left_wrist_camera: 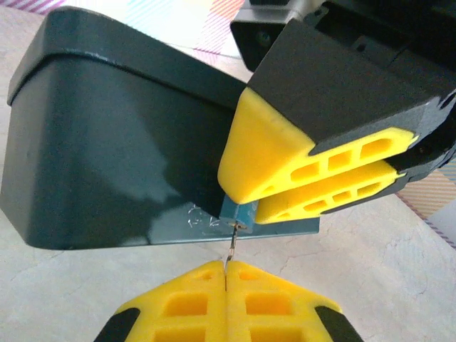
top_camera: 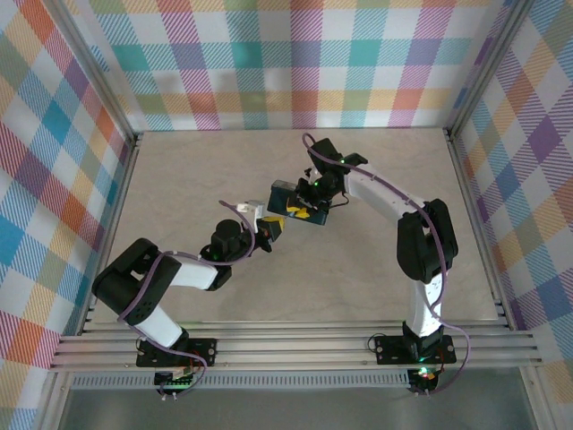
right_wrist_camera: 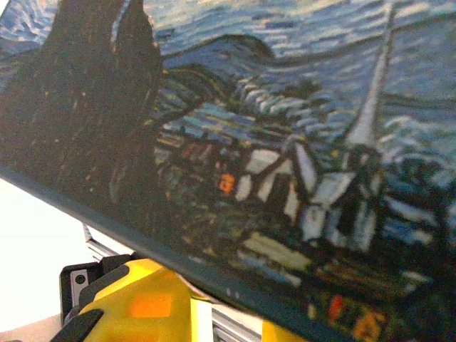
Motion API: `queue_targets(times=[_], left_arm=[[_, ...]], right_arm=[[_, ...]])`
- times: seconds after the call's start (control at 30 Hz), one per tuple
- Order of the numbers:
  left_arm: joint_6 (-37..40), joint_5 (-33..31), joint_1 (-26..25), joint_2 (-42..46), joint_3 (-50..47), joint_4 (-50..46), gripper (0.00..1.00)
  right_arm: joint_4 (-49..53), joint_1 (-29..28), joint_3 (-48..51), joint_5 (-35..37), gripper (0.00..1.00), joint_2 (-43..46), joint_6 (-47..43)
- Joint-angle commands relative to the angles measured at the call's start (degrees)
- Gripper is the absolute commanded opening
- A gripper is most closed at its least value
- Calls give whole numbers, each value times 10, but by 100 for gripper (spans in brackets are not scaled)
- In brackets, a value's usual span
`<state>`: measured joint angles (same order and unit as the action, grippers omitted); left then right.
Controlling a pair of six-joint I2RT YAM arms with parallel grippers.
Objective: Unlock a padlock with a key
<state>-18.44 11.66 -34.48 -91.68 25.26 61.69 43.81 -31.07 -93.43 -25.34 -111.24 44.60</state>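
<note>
Pinching slim grey metal key (left_wrist_camera: 231, 247) in left gripper (left_wrist_camera: 226, 270), tip-first against small blue padlock (left_wrist_camera: 107, 142), itself clamped in right gripper (left_wrist_camera: 246, 201) over worktop (top_camera: 179, 179) centre.

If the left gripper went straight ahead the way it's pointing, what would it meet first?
The padlock. The left gripper pinches the key, whose tip looks at or just short of the padlock's lower edge, though depth is unclear.
</note>
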Motion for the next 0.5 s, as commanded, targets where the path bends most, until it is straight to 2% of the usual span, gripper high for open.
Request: queue_targets(times=[0.0,0.47], left_arm=[[0,-10,-8,-10,8,53,0],[-14,-5,-12,-37,12,90,0]], right_arm=[[-3,5,-5,-29,0,-1,2],[-5,9,-10,-59,0,-6,18]])
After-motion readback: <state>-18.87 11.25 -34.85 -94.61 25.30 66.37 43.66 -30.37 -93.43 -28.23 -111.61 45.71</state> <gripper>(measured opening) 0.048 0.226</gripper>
